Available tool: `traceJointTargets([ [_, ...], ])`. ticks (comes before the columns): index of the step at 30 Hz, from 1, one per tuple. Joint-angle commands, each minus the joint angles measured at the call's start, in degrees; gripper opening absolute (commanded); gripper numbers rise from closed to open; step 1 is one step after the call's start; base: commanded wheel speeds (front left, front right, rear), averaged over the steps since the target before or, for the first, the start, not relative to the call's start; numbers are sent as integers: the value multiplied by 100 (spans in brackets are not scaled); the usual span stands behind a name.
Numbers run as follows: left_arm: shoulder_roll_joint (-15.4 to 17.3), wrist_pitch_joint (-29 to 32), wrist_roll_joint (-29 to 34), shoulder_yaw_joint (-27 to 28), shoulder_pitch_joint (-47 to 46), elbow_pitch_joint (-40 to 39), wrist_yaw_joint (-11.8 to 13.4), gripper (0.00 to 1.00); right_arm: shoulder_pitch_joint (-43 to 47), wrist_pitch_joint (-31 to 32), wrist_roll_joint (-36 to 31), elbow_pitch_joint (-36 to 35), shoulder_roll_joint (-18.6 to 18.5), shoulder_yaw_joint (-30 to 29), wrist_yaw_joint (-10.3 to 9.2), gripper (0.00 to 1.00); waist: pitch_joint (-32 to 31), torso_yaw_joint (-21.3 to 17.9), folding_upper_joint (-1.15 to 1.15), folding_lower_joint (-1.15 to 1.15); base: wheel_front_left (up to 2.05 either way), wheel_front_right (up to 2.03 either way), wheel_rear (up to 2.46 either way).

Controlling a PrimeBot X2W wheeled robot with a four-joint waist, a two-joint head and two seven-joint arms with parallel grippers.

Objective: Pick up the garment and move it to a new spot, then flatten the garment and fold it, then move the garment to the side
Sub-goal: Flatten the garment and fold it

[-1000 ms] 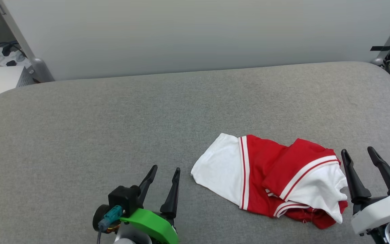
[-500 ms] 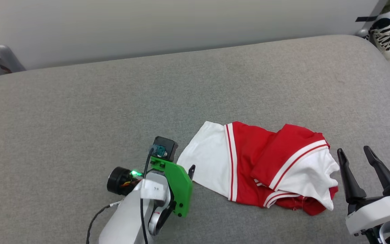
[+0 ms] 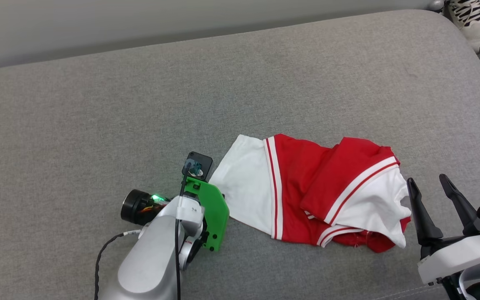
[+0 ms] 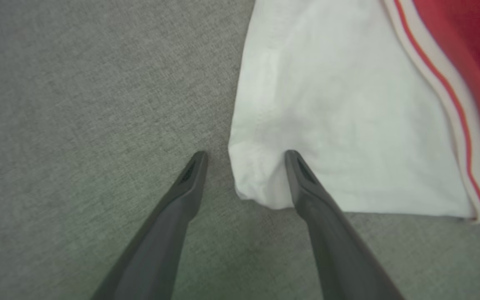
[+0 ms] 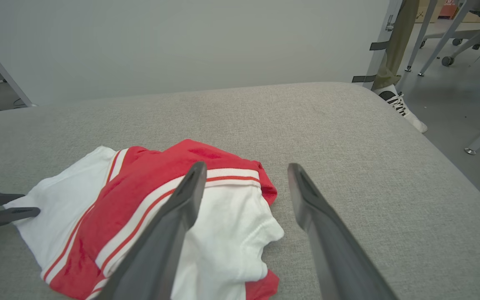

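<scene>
The garment (image 3: pixel 298 183) lies crumpled on the grey padded table (image 3: pixel 98 116), right of centre: red body, white sleeves, red-and-white striped trim. My left arm, with its green wrist mount (image 3: pixel 211 212), points down at the left white sleeve's near corner. In the left wrist view my left gripper (image 4: pixel 246 155) is open, one finger on the bare table and the other on the white sleeve (image 4: pixel 340 104), with the corner between them. My right gripper (image 3: pixel 426 180) stands open just right of the garment (image 5: pixel 140 196), touching nothing; it is also seen open (image 5: pixel 246 166) in its own wrist view.
A pale wall panel (image 5: pixel 181 41) runs along the table's far edge. A person's striped shoe (image 3: pixel 471 21) stands on the floor past the far right corner. Chair legs (image 5: pixel 452 37) stand beyond it. The table's right edge (image 5: pixel 452 166) falls away close to my right gripper.
The head camera has tipped down, shifting the whole picture. My left arm reached forward and turned its fingers down onto the sleeve's corner. The right gripper has sunk a little and the garment has stayed put.
</scene>
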Motion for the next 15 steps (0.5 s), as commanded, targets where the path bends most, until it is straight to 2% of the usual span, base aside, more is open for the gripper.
traceJointTargets([
  [1,24,14,-53,-16,15,171,-34,0,-111,-41,-49,25,29,33,-4,100,70,21,0,0,0,0,0],
  [7,12,-397,-332,190,116,303,-42,0,-119,-25,-79,89,-5,31,-4,100,-13,191,0,0,0,0,0],
  [15,160,-915,-829,743,381,65,37,0,7,66,-67,162,-89,42,-4,100,-517,585,0,0,0,0,0],
])
